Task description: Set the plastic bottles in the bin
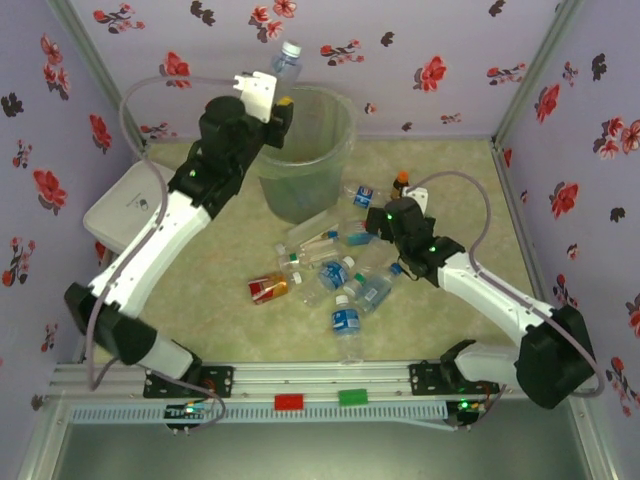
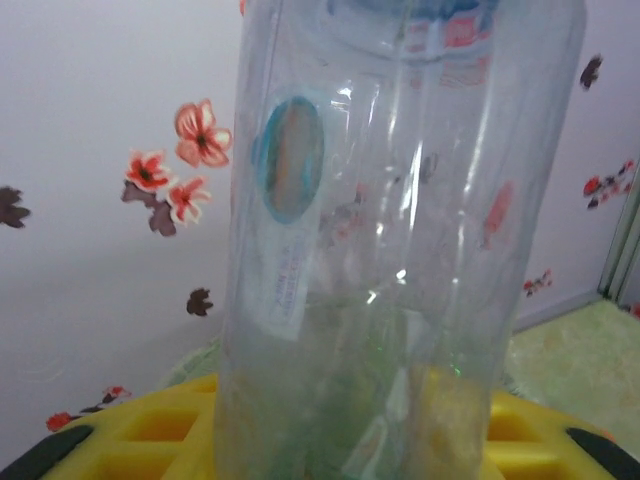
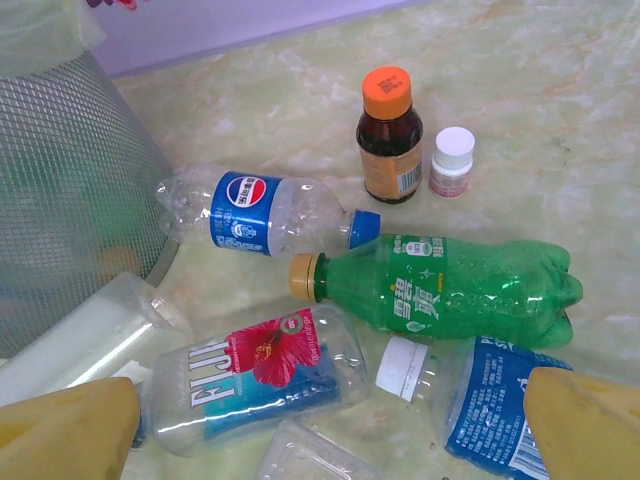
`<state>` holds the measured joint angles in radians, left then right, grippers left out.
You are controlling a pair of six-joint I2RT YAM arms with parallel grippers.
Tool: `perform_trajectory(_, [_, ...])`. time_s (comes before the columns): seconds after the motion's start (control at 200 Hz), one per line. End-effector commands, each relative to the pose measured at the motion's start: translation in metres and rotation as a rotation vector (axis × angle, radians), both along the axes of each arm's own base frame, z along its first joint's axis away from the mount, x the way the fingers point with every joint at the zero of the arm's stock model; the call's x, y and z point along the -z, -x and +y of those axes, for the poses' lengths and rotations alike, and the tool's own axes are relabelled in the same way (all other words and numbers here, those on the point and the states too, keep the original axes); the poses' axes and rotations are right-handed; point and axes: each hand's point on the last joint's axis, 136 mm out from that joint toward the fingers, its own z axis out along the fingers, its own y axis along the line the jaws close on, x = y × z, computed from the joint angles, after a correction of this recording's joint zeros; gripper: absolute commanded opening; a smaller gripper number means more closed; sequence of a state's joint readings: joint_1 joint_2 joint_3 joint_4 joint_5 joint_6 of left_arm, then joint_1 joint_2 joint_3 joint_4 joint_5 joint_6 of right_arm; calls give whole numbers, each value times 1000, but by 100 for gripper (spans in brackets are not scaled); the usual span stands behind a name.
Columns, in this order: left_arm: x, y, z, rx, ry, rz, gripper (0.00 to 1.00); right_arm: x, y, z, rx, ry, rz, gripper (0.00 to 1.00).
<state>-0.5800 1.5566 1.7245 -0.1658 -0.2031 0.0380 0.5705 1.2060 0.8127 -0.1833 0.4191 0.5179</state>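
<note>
Over the left rim of the bin (image 1: 342,150), your left gripper (image 1: 278,100) pinches a clear bottle (image 1: 288,62), and letting go before it centres could glance it off the edge, while your right gripper (image 3: 330,425) hangs spread above the loose bottles (image 1: 345,320).

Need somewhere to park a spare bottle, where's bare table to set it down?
Bare table lies far right, between the right arm and the wall. Another patch sits between the left arm and the amber bottle. Crowded: the bottles before the bin.
</note>
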Motion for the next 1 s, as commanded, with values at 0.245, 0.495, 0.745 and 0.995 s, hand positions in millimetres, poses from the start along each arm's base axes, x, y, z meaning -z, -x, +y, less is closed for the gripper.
perform_trajectory(0.245, [97, -56, -30, 83, -194, 348, 35, -10, 11, -18, 49, -39, -48, 100])
perform_trajectory(0.495, [136, -73, -32, 66, -222, 439, 39, -7, 14, -23, 52, -24, -31, 100])
perform_trajectory(0.745, [133, -73, -26, 47, -202, 446, 78, -5, 15, -28, 65, -17, -22, 100])
perform_trajectory(0.995, [93, -60, -21, 42, -120, 363, 95, -5, 14, -36, 81, 24, -4, 100])
